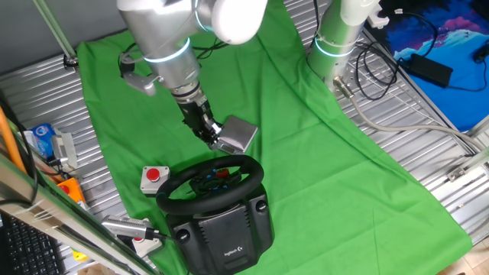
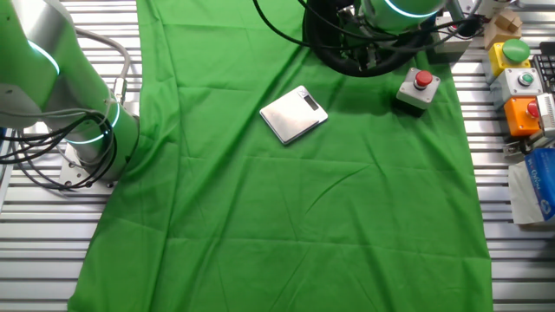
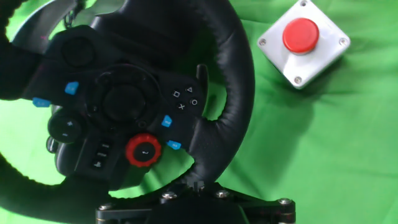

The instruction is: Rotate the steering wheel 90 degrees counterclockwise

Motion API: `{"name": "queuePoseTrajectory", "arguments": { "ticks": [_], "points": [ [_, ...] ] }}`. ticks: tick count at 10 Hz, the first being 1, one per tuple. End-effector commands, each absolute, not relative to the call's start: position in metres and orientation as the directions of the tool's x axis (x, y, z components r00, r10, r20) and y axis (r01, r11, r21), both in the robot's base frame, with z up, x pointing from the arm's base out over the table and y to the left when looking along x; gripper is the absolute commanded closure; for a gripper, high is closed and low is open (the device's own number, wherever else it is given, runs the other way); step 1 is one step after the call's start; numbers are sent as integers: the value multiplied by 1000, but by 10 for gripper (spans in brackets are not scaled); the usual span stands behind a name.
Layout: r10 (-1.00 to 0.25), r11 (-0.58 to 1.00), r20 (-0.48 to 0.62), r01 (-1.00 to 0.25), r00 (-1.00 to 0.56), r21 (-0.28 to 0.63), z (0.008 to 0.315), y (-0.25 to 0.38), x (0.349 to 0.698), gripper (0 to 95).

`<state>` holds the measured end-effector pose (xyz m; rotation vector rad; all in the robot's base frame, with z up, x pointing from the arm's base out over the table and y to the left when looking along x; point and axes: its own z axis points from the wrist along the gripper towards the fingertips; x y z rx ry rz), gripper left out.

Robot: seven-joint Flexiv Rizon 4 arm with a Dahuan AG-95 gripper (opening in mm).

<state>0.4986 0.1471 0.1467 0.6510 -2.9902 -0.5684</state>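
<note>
A green cloth (image 1: 321,145) covers most of the ribbed metal table (image 1: 428,137). Two robot arms show in one fixed view: the working arm (image 1: 164,42) leaning in from the upper left, and one pale column (image 1: 340,34) standing at the cloth's far edge.

The steering wheel (image 1: 210,183) sits at the near edge of the cloth in that view, one wheel on one bulky black base (image 1: 225,229) with a white logo on its front. Its rim is thick, black and stitched, and in the hand view the wheel (image 3: 236,81) fills the left and middle of the frame. The hub carries one red round dial (image 3: 143,150) low down, several small blue buttons such as the one at (image 3: 71,88), a cluster of four symbol buttons (image 3: 185,99) and a dark round centre (image 3: 121,99). From the other fixed view only a slice of the rim (image 2: 347,61) shows at the top edge.

The gripper (image 1: 210,134) hangs just behind the wheel's far rim, near a silver flat scale (image 1: 238,135), of which there is one, lying tilted on the cloth. In the hand view only the gripper's dark base bar (image 3: 193,211) shows along the bottom edge, and I cannot tell whether the fingers are apart or together, nor whether they touch the rim.

One small grey box with a red button (image 3: 303,42) lies on the cloth just beside the wheel, apart from it
</note>
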Motion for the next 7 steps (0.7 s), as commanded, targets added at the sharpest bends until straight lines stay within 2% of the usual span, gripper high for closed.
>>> {"name": "queuePoseTrajectory", "arguments": {
  "ticks": [1, 3, 7],
  "points": [
    [-395, 852, -40, -383, -918, 357, 147, 147, 499, 950],
    [-402, 854, -33, -388, -915, 348, 147, 147, 499, 950],
    [-493, 807, -38, -474, -869, 352, 147, 147, 499, 950]
  ]
}}
